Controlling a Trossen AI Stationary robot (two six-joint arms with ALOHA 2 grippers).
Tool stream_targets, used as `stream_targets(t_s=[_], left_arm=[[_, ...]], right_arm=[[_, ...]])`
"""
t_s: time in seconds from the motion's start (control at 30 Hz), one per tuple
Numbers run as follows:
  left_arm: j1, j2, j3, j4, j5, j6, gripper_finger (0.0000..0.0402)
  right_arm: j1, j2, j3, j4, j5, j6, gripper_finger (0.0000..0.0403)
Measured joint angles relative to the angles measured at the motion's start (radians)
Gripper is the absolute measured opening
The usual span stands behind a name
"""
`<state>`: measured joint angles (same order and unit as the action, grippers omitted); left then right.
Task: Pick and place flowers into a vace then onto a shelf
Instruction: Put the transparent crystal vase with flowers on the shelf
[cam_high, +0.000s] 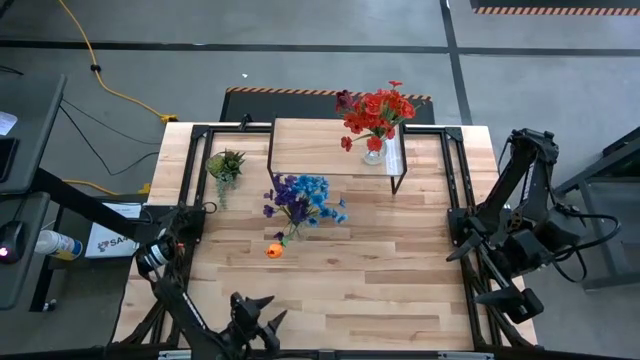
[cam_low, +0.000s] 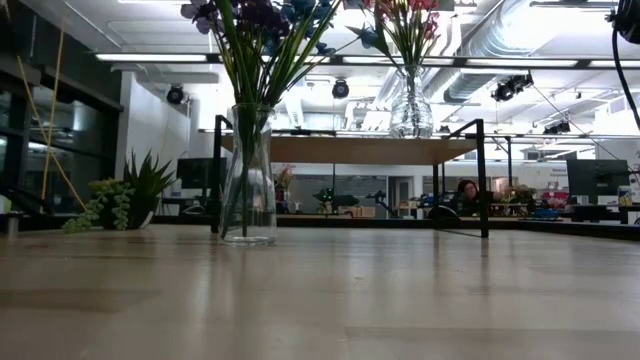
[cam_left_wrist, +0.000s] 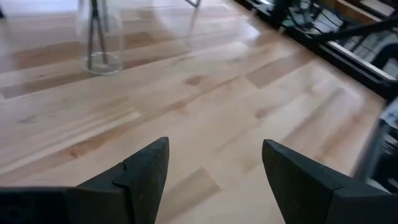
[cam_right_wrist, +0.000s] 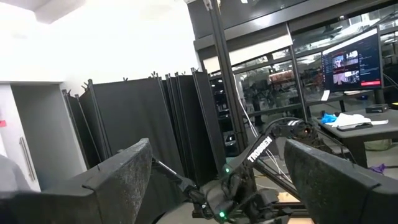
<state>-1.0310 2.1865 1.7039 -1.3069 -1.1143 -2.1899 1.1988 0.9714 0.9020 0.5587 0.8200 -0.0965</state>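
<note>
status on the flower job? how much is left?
Done: the vase of red flowers stands on the shelf.
In hand: nothing; the left gripper and the right gripper are open and empty.
Left: the vase of blue and purple flowers is on the table, and an orange bloom leans out of it.

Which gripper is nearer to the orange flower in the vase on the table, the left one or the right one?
The left gripper. It is open at the table's near edge, just below the orange flower. The right gripper, also open, waits off the table's right side, farther away.
</note>
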Motion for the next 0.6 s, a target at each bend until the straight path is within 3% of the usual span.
stream_targets(t_s=[0.3, 0.6], left_arm=[[0.011, 0.000, -0.174, -0.002, -0.085, -0.145, 0.0292], [0.106, -0.011, -0.205, -0.056, -0.132, -0.144, 0.0292]], right_arm=[[0.000, 0.000, 0.000, 0.000, 0.008, -0.001, 0.0351], [0.000, 0.000, 0.000, 0.000, 0.051, 0.004, 0.0351]])
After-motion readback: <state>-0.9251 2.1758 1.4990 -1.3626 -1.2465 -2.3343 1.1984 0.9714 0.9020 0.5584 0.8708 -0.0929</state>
